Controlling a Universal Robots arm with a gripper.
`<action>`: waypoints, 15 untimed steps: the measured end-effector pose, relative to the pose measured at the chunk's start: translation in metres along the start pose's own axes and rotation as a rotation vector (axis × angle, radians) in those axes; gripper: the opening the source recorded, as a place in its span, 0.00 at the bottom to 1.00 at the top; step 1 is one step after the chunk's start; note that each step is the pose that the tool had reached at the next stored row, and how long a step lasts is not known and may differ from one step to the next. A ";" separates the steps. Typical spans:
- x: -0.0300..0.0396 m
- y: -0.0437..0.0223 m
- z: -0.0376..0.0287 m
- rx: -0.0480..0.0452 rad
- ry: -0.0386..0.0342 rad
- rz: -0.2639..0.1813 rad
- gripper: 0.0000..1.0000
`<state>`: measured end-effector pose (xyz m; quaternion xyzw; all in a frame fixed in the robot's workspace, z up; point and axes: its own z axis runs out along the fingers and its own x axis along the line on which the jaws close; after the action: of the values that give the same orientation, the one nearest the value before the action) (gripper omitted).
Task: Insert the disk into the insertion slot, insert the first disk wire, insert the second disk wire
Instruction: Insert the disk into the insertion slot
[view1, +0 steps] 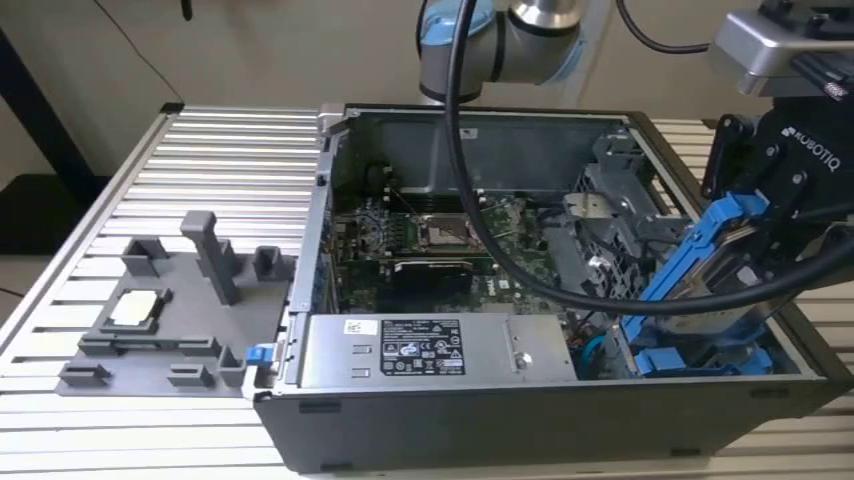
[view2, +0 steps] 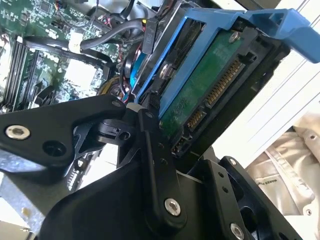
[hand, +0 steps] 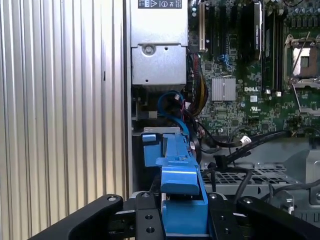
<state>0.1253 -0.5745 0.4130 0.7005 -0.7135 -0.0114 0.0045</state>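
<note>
Disk (view1: 714, 255) in its blue carrier is clamped tight in the gripper (view1: 754, 235). It's tilted, with the upper end poking above the case rim and the lower end down by the blue rails of the insertion slot (view1: 701, 360). It's pretty cramped there: the case wall (view1: 814, 350) is just beside it on the exterior view's right, and cables (view1: 587, 350) and the power-supply box (view1: 420, 350) are on the other side. That box has a white sticker, but the print's too small to make out. The ribbed bench (view1: 227, 150) lies open around a grey fixture (view1: 174, 310).
</note>
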 end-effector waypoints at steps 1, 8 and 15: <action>0.0000 0.0000 0.0008 0.0000 -0.0038 0.000 0.33; 0.0001 -0.0013 0.0056 0.0000 -0.0043 0.000 0.33; 0.0001 -0.0019 0.0171 0.0001 -0.0043 0.000 0.33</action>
<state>0.1269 -0.5745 0.3959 0.7006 -0.7135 -0.0129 0.0029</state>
